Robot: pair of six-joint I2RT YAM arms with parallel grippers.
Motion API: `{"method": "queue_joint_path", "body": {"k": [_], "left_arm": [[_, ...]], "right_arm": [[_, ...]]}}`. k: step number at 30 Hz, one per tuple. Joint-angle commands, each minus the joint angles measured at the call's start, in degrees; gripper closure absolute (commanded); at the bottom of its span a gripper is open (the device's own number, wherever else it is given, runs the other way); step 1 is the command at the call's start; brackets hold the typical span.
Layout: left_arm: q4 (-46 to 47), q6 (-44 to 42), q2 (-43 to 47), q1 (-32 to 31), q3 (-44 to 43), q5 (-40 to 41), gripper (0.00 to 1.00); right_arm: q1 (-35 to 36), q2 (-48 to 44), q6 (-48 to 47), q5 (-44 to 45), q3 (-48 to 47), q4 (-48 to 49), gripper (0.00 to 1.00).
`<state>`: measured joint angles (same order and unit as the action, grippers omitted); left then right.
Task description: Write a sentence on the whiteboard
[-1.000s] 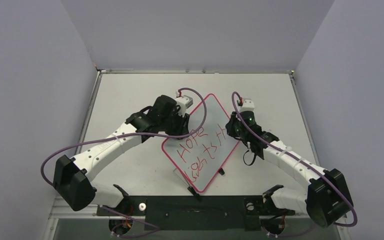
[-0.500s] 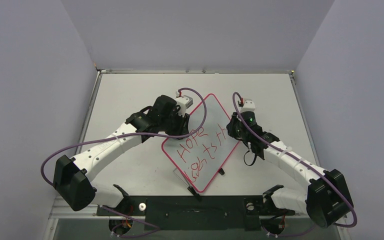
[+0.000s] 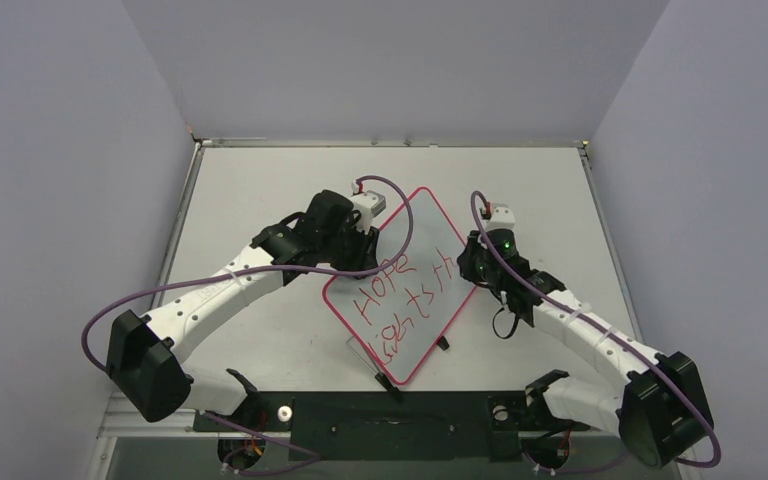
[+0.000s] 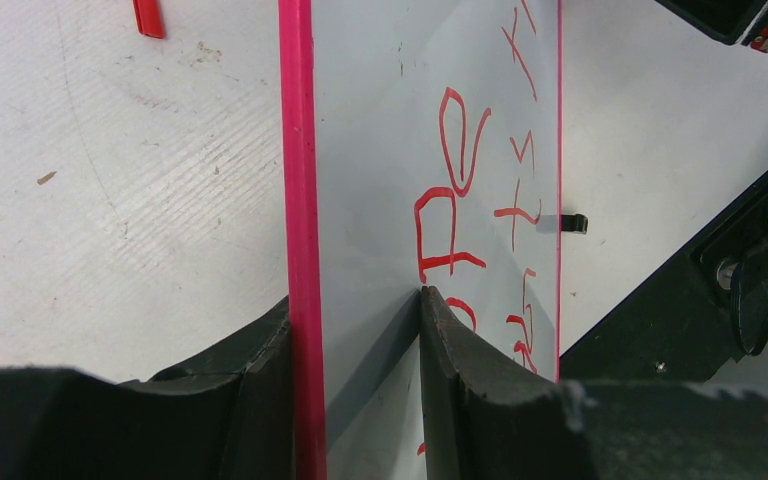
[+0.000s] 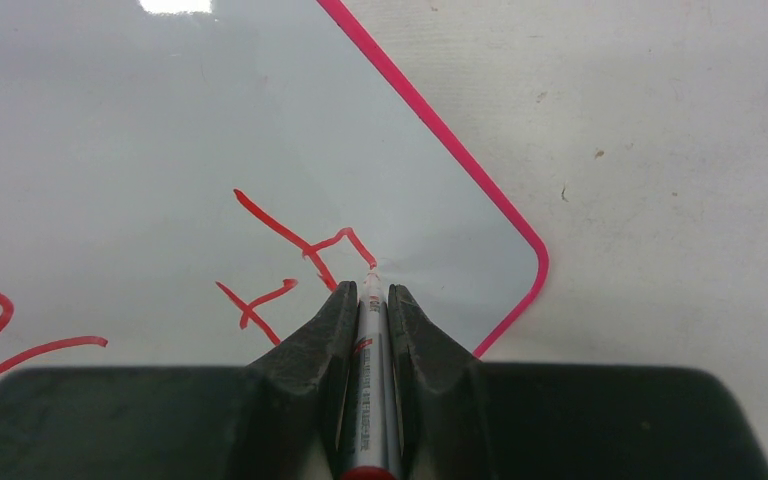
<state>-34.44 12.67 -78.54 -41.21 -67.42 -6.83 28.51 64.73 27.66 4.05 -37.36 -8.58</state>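
The whiteboard point(image 3: 415, 225), glossy white with a pink rim, stands tilted in the middle of the table. The sentence point(image 3: 400, 300) is scrawled on it in red, starting "HOPE". My left gripper point(image 4: 356, 297) is shut on the board's left edge, one finger outside the rim point(image 4: 297, 150) and the other pressed on the face. My right gripper point(image 5: 370, 289) is shut on a silver marker point(image 5: 368, 380). The marker's tip touches the board at the end of the last red stroke point(image 5: 345, 240), close to the rounded right corner point(image 5: 535, 255). In the top view the right gripper point(image 3: 468, 262) hangs over the board's right edge.
A small red piece point(image 4: 147, 18) lies on the table left of the board. A little black part point(image 3: 443, 343) sits beside the board's near right edge, another point(image 3: 390, 385) at its near corner. Walls close in the table on three sides.
My right gripper has slid a little to the right and toward the near edge with the marker, lengthening the last letter. The left arm and the board have stayed put.
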Motion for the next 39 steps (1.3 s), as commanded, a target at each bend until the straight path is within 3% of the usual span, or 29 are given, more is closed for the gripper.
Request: {"method": "queue_joint_path", "body": {"k": [1, 8, 24, 39], "left_arm": [[-6.59, -10.7, -0.79, -0.2, 1.94, 11.62, 1.0], [-6.61, -10.73, -0.75, -0.21, 1.81, 11.58, 1.0], [-6.53, -10.73, -0.67, -0.22, 1.99, 11.82, 1.0], [-6.52, -10.73, -0.71, -0.26, 2.01, 11.84, 1.0]], "right_arm": [[-0.21, -4.19, -0.18, 1.0, -0.21, -1.27, 1.0], [-0.21, -5.33, 0.12, 3.38, -2.1, -1.52, 1.0], [-0.87, 3.65, 0.98, 2.8, -5.08, 4.5, 1.0], [-2.83, 6.18, 1.61, 3.48, -7.11, 4.95, 1.0]]}}
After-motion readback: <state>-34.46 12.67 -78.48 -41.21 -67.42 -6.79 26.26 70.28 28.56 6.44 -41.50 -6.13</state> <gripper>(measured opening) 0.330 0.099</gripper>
